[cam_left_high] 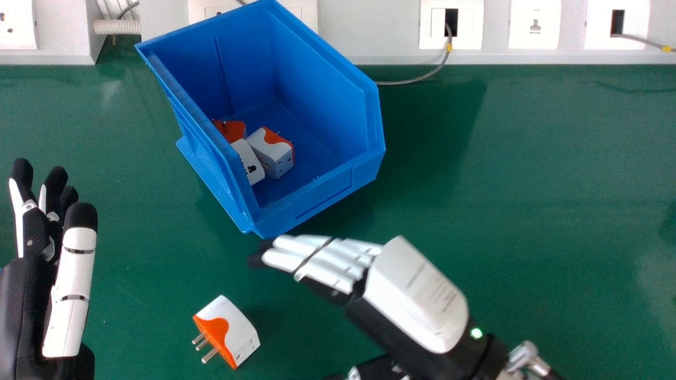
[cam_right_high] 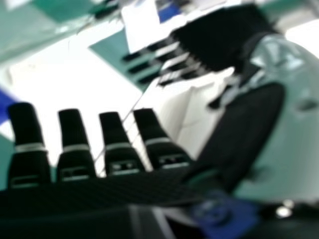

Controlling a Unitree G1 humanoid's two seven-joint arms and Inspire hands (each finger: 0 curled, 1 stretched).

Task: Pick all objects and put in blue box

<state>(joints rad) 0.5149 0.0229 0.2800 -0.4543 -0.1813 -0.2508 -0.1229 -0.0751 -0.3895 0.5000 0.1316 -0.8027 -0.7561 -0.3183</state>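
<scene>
While three adapters (cam_left_high: 274,154) lie in the box (cam_left_high: 326,194), the last adapter (cam_left_high: 231,328) sits on the desk (cam_left_high: 528,211), beside the right robot hand (cam_left_high: 414,295), which is open and empty. With the left robot hand (cam_left_high: 75,274) open too, probably one pick remains.

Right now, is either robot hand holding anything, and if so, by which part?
Nothing is held: the left robot hand and right robot hand are open, and a white-and-orange plug lies on the table.
</scene>
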